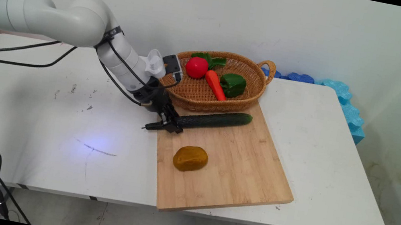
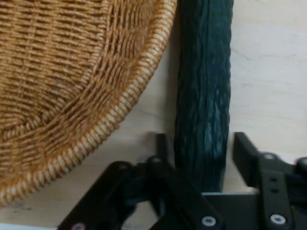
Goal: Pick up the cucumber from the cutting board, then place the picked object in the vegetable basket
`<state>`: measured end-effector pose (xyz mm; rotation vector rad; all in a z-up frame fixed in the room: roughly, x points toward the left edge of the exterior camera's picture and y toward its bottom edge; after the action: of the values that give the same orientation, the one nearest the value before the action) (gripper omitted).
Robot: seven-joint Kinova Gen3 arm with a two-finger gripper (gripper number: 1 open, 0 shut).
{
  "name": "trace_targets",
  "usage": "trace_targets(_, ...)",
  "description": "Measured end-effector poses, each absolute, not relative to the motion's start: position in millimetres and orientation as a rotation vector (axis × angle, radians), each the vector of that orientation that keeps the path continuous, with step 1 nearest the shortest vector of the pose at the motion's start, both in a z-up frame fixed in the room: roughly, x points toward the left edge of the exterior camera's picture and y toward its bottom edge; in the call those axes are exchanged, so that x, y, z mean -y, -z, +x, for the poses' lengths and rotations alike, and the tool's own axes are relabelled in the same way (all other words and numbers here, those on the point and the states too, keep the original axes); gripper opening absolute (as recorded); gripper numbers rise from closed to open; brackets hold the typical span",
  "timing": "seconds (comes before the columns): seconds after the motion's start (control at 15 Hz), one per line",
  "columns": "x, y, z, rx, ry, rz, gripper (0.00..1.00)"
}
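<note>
Nearest the camera, a brown potato point(image 1: 190, 158) is lying on the bamboo cutting board point(image 1: 231, 174), at about 7 o'clock from the board's middle, untouched. Just beyond it, the cucumber point(image 1: 215, 120) is stretched across the board's far end, blunt end at 3 o'clock, stem tip at 9 o'clock near the board's left edge. That stem end is being straddled by the black gripper point(image 1: 170, 124), lowered to board level. In the hand view the cucumber point(image 2: 204, 96) is seen between the fingers point(image 2: 244, 151); one is sitting clear of the skin with a gap showing, so the jaws are judged spread, nothing clamped yet.

For a sound grip, judged from here: the cucumber is being taken near its very end, so a deeper reach along it would be steadier, and the wicker basket point(image 2: 72, 91) rim just beside the left finger should be kept clear.

Farther back, at 12 o'clock from the board, the wicker basket point(image 1: 258, 85) is being occupied by a tomato point(image 1: 196, 67), a carrot point(image 1: 216, 85), a green bell pepper point(image 1: 233, 85) and leafy greens point(image 1: 209, 59). Blue foam pieces point(image 1: 344, 104) are lying at the table's far right.
</note>
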<state>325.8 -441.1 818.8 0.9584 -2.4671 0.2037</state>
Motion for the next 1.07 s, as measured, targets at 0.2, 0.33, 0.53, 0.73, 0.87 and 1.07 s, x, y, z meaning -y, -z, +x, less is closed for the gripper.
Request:
trace_targets(0.2,442.1,-816.5,324.7,2.471,-0.203,0.949,0.0)
trace_targets(0.33,440.4,-816.6,323.9,2.473,-0.201,0.936,0.0)
trace_targets(0.53,434.6,-821.8,323.6,2.47,-0.191,0.901,0.0)
trace_targets(0.73,425.0,-837.4,325.5,2.453,-0.179,0.852,0.0)
trace_targets(0.87,419.8,-851.5,325.8,2.432,-0.17,0.82,0.0)
trace_targets(1.07,418.5,-871.4,328.0,2.401,-0.173,0.783,0.0)
